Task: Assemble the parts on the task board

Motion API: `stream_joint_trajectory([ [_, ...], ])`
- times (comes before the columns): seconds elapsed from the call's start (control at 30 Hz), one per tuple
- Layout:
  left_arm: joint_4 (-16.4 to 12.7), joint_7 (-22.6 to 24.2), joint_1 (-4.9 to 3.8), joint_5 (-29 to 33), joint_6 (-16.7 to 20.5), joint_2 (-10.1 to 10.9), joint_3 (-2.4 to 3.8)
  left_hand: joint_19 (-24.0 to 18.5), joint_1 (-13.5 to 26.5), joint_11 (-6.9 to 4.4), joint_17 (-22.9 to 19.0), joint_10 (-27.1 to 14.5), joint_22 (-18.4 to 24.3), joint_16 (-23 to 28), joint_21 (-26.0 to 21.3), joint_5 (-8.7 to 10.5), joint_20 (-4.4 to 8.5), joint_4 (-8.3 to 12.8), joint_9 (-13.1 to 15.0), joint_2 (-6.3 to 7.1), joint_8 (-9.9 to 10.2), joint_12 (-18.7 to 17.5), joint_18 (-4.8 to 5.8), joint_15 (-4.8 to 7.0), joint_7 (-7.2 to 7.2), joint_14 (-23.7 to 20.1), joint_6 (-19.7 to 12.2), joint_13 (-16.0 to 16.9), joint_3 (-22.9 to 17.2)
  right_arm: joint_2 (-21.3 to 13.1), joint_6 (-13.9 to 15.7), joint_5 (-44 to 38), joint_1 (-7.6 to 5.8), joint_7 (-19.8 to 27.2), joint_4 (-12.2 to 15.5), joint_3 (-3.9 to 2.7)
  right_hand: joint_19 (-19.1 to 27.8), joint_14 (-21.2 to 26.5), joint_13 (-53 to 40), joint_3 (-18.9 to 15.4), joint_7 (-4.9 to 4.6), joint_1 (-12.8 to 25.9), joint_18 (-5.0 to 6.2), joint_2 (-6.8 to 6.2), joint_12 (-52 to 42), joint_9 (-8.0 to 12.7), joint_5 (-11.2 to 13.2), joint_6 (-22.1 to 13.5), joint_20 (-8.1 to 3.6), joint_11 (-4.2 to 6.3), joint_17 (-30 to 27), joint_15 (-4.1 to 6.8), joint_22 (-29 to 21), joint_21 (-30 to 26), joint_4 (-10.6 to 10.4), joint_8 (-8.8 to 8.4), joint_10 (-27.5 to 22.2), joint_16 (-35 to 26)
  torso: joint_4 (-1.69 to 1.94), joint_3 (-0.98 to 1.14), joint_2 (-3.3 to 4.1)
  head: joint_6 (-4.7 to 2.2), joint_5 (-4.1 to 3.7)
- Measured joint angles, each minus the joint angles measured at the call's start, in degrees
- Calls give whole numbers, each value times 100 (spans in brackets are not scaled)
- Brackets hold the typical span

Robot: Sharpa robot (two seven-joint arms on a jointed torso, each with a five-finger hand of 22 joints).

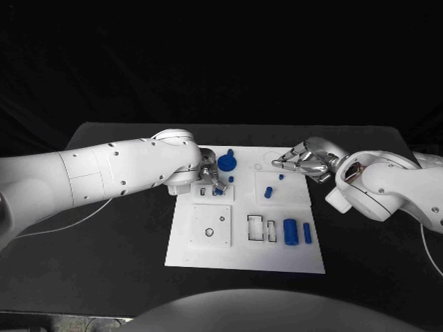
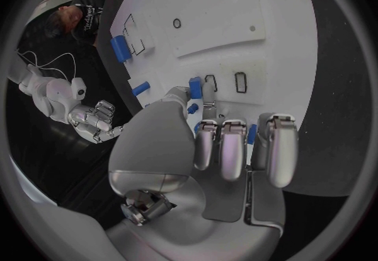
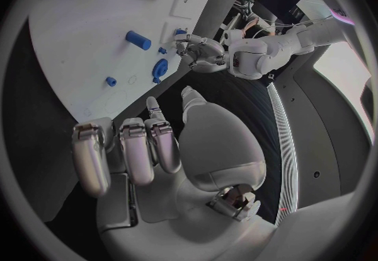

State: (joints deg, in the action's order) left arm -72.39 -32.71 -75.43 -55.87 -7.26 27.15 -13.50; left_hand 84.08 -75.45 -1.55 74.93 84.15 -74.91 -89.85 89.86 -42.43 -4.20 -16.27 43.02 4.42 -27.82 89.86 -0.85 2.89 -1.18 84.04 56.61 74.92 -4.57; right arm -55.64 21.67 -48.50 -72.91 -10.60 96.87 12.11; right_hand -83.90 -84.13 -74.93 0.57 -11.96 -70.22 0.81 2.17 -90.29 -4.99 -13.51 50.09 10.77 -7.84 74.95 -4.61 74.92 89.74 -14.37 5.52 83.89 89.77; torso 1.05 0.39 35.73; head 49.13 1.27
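Observation:
The white task board (image 1: pixel 282 259) lies mid-table. My left hand (image 1: pixel 214 177) is over the board's far left part. Its thumb and a finger pinch a small blue part (image 2: pixel 194 87) beside two narrow slots (image 2: pixel 240 82). A round blue knob (image 1: pixel 228 162) stands just beyond that hand. My right hand (image 1: pixel 306 160) hangs at the board's far right corner, fingers closed and holding nothing (image 3: pixel 150 147). A short blue peg (image 1: pixel 268 191) and a tiny blue piece (image 1: pixel 282 176) lie between the hands. A blue cylinder (image 1: pixel 291 232) and a blue bar (image 1: pixel 307 233) lie on the board's near right.
The black table (image 1: pixel 112 249) stretches wide on both sides of the board. Empty outlined recesses (image 1: pixel 255 227) sit beside the blue cylinder, and a square plate with a small hole (image 1: pixel 210 225) lies on the board's near left. A cable (image 1: pixel 72 218) trails across the table's left side.

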Motion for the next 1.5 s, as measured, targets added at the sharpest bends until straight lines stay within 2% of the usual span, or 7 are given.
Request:
stream_joint_trajectory([
  [0.2,-46,-3,-13,44,27,79,10,0,-77,0,0,0,0,0,0,0,0,0,17,18,14,0,0,0,5,0,13,0,-21,-4,-1,-5,10,-14,-9,0,0,0,0,0,0,0,0,0,0,0,0,0,0,0,0,0,0,0,0,0,0,0,0,1,-2,18,-10],
  [0.3,-94,-33,-58,62,22,129,18,0,-77,0,-1,0,0,0,0,0,0,-16,17,18,16,0,0,0,-24,0,42,0,-36,-4,-2,-6,14,-20,-14,0,0,0,0,0,0,0,0,0,0,0,0,0,0,0,-1,0,0,0,0,0,0,0,1,3,-5,24,-12],
  [0.5,-182,-172,-204,88,-36,201,35,-20,-77,1,-1,0,0,0,0,39,20,-16,26,18,36,0,-1,0,-44,0,62,-1,-36,-2,-3,-8,25,-28,-26,0,0,0,0,0,0,0,0,0,0,0,0,0,0,0,-1,0,-1,0,0,0,0,0,2,7,-8,28,0],
  [0.67,-190,-373,-261,109,-162,198,37,-20,-70,-20,-1,-21,0,0,0,196,20,-16,26,11,110,0,-1,20,-65,-20,83,-1,-36,5,-3,-10,34,-31,-34,1,0,0,0,0,0,0,0,0,0,0,0,0,0,0,-1,0,-1,0,0,0,0,0,1,7,-10,26,11],
  [1.1,-59,-649,-278,119,-492,26,31,-21,-44,-20,-2,-21,0,0,0,305,20,-33,26,-12,178,0,0,41,-65,1,85,-1,-51,22,-5,-11,64,-33,-43,1,0,0,0,0,0,0,0,0,0,0,0,0,0,0,-2,0,-2,0,-1,0,0,0,-3,3,-2,16,26],
  [1.5,-53,-699,-253,98,-566,-78,18,0,-43,-19,-2,-21,0,0,0,333,40,-32,25,-11,213,0,0,41,-65,1,87,-2,-84,44,-12,-11,71,-34,-46,1,0,0,0,0,0,-23,0,23,0,0,-25,0,0,0,-3,0,3,0,-1,0,0,0,1,2,1,23,32],
])
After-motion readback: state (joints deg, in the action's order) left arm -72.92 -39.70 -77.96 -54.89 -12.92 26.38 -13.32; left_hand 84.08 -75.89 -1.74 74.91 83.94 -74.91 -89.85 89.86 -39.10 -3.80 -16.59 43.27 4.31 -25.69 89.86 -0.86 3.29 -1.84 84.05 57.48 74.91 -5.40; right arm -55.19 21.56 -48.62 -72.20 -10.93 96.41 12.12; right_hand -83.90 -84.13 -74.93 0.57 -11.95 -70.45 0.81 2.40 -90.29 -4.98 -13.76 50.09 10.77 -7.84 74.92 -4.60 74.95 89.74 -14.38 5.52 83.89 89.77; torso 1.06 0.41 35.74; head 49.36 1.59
